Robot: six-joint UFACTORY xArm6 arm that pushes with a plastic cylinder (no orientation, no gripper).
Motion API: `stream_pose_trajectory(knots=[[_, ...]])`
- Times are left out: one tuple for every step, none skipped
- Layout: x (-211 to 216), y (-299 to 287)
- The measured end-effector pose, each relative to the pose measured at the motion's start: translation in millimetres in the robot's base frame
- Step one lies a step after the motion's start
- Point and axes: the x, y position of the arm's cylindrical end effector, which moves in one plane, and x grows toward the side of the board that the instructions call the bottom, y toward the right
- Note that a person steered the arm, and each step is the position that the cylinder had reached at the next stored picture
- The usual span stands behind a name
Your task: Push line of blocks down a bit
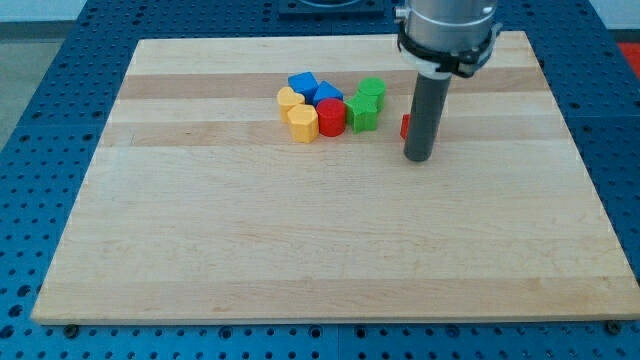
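Note:
A cluster of blocks lies at the upper middle of the wooden board (300, 230). It holds a yellow block (289, 98), a yellow hexagon-like block (302, 122), two blue blocks (302, 83) (327, 93), a red cylinder (331, 116), a green block (371, 90) and a green star-like block (362, 113). Another red block (405, 126) shows as a sliver behind the rod. My tip (418, 157) stands to the right of the cluster, just in front of that red block and hiding most of it.
The board rests on a blue perforated table (40, 150). The arm's grey wrist (446, 30) hangs over the board's top edge at the right.

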Motion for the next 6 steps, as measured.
stream_pose_trajectory(knots=[[-22.8,4.3],[-42.4,16.6],[-63.7,31.8],[-84.4,47.8],[-104.6,50.9],[-119.2,48.5]])
